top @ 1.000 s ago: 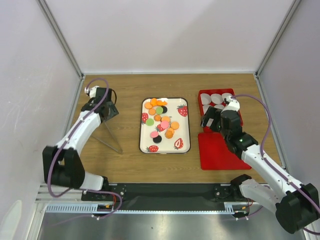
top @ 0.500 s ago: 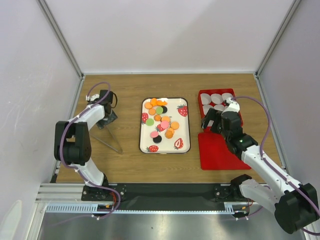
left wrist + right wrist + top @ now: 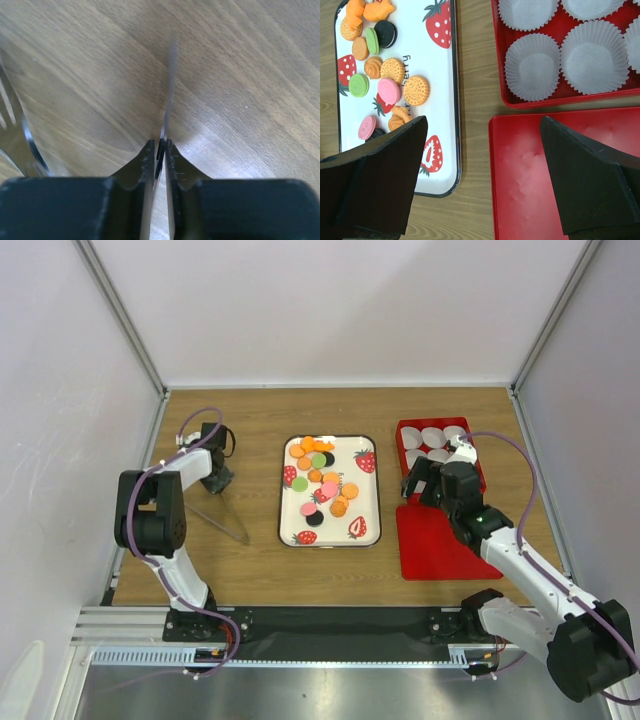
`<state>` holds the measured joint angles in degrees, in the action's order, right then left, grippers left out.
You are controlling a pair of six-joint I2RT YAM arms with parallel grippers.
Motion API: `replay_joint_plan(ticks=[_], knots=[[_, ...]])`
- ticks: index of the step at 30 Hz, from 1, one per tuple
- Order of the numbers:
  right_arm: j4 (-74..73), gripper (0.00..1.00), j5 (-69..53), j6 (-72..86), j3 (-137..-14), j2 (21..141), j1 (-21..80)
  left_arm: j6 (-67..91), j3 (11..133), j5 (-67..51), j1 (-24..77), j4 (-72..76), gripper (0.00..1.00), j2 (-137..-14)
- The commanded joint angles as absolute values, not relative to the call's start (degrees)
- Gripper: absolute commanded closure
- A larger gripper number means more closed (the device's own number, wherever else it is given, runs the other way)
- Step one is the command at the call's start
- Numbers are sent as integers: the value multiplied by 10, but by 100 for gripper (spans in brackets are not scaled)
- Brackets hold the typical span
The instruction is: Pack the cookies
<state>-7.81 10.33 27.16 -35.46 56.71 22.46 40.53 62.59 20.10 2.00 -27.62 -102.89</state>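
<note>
Between the fingers of the left gripper (image 3: 160, 146): a thin tongs (image 3: 170, 90) arm, pinched.
Hold firmly against twisting; cookies (image 3: 322, 480) lie on the tray (image 3: 365, 495) well to its right; right gripper (image 3: 482, 125) spread wide.

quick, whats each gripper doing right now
left gripper: shut on the tongs
right gripper: open, holding nothing
</note>
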Motion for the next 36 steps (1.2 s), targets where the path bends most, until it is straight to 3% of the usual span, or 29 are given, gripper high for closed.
replay_joint_plan(ticks=[1, 4, 10, 20, 25, 36], knots=[[-54, 0, 98, 272, -352, 570, 222, 406, 621, 184, 14, -252, 87, -1037], [-55, 1, 95, 272, -352, 573, 222, 400, 620, 171, 12, -249, 100, -1028], [-47, 0, 77, 265, -350, 570, 221, 377, 646, 135, 12, -259, 100, -950], [-11, 0, -122, 264, -386, 568, 217, 365, 639, -40, 49, -209, 100, -717], [64, 0, -257, 329, -400, 562, 223, 439, 564, -200, 112, -8, 100, -619], [339, 0, -290, 480, -388, 574, 317, 642, 473, -269, 199, 441, 100, -614]])
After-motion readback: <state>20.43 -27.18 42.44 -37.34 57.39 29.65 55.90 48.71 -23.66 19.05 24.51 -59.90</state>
